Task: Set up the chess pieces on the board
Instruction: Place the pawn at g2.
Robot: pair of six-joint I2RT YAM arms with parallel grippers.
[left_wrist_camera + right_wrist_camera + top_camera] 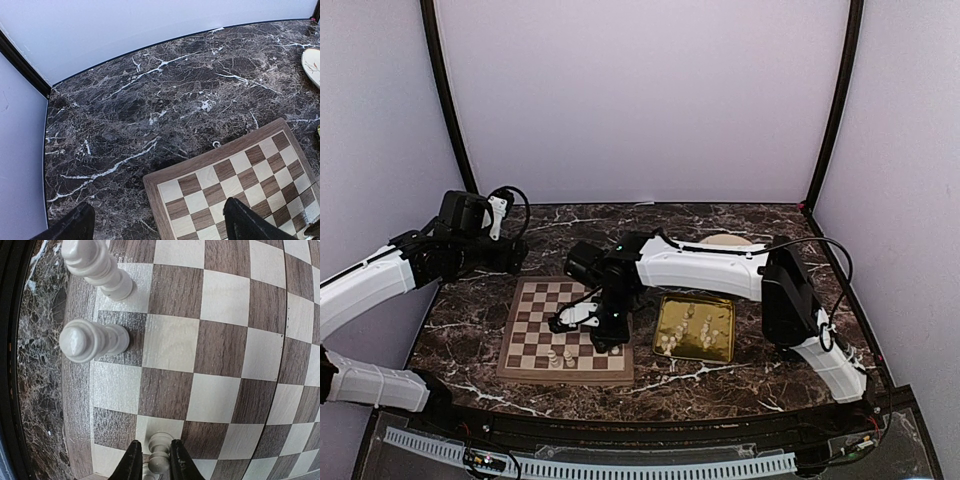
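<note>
1 arm reaches over the board, right pincer straddling a piece.

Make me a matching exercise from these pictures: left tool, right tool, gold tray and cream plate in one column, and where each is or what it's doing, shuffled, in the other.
Column one
1. left tool
2. right tool
3. gold tray
4. cream plate

Column two
A. beside the board, with white pieces in it
B. farther back than the tray
C. open, near the board's far left corner
D. straddles one white piece standing on the board

Pairs: 1-C, 2-D, 3-A, 4-B
</note>
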